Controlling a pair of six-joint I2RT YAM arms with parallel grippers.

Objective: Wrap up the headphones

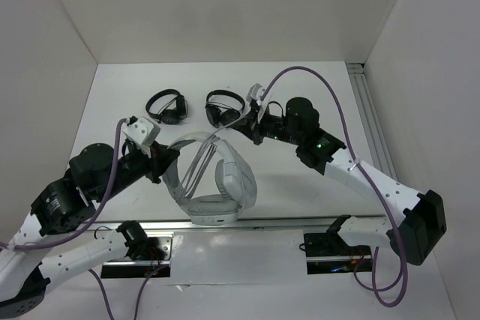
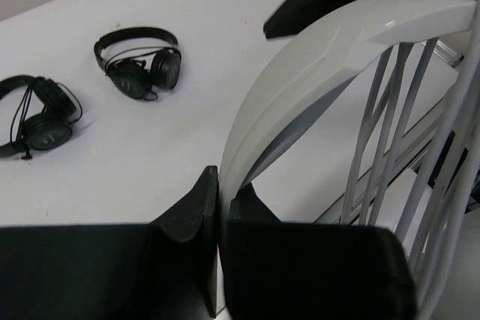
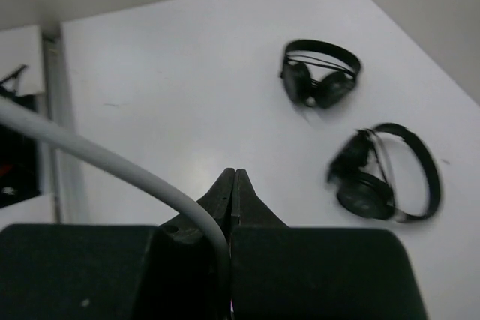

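The white headphones (image 1: 234, 177) are held up above the table's near middle, with the grey cable (image 1: 199, 166) looped several times across the headband. My left gripper (image 1: 166, 161) is shut on the headband's left side; in the left wrist view the headband (image 2: 337, 43) rises from between the jaws of the left gripper (image 2: 223, 185), with cable loops (image 2: 390, 125) to the right. My right gripper (image 1: 247, 121) is behind the headset, shut on the cable. In the right wrist view the cable (image 3: 112, 159) curves into the closed right gripper (image 3: 234, 185).
Two small black headphones (image 1: 166, 106) (image 1: 223, 108) lie behind, near the right gripper; they also show in the left wrist view (image 2: 139, 61) (image 2: 41, 114) and the right wrist view (image 3: 319, 73) (image 3: 382, 174). A metal rail (image 1: 300, 222) runs along the front edge, another (image 1: 371, 118) along the right.
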